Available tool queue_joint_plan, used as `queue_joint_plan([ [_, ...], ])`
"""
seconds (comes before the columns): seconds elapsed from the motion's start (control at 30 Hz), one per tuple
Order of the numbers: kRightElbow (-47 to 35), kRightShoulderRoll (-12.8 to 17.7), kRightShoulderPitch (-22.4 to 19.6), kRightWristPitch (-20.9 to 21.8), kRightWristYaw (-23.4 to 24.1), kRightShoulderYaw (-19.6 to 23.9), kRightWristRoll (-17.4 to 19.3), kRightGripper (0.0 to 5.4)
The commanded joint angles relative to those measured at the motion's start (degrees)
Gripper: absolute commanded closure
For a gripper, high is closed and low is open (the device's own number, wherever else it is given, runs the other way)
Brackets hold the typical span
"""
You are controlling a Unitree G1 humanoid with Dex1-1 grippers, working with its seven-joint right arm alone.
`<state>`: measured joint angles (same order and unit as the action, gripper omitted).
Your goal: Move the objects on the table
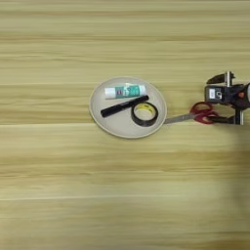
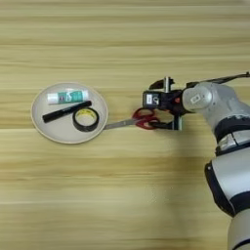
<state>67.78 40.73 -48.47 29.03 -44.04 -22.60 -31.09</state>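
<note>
Silver forearm (image 2: 229, 146) reaches in from the lower right, ending in the gripper (image 2: 164, 105) over the table (image 2: 122, 195). One pair of scissors (image 2: 139, 119) lies flat with its red handles right at the gripper, one black finger (image 2: 163, 125) touching the handle loops and the other set apart above them; whether the handles are actually gripped I cannot tell. Its blade tips touch the rim of the one plate (image 2: 44, 128). On the plate lie one glue stick (image 2: 67, 97), one marker (image 2: 66, 111) and one tape roll (image 2: 86, 119).
</note>
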Motion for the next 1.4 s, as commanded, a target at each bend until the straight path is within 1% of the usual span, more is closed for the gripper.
queue_joint_plan([
  [0.03,-1.16,2.40,-3.43,-1.07,1.05,0.77,0.24,0.05],
  [0.2,-2.33,2.61,-3.57,0.11,-0.39,2.29,1.90,0.05],
  [0.3,-4.87,2.47,-3.32,1.77,-3.00,4.18,4.56,0.05],
  [0.37,-6.11,2.56,-3.22,2.13,-3.63,5.00,5.17,0.05],
  [0.6,-10.57,2.42,-2.48,1.54,-5.29,8.30,8.60,0.05],
  [0.77,-14.98,1.48,-0.98,0.88,-8.38,11.19,13.40,0.05],
  [0.9,-19.58,0.65,1.12,-0.68,-11.68,12.71,17.15,0.05],
  [1.2,-28.38,-1.07,5.33,-5.52,-15.04,13.84,21.40,0.05],
  [1.3,-32.71,-1.74,7.26,-7.86,-16.73,14.01,23.27,0.05],
  [1.4,-36.15,-2.56,8.85,-10.51,-17.77,13.84,24.37,0.05],
])
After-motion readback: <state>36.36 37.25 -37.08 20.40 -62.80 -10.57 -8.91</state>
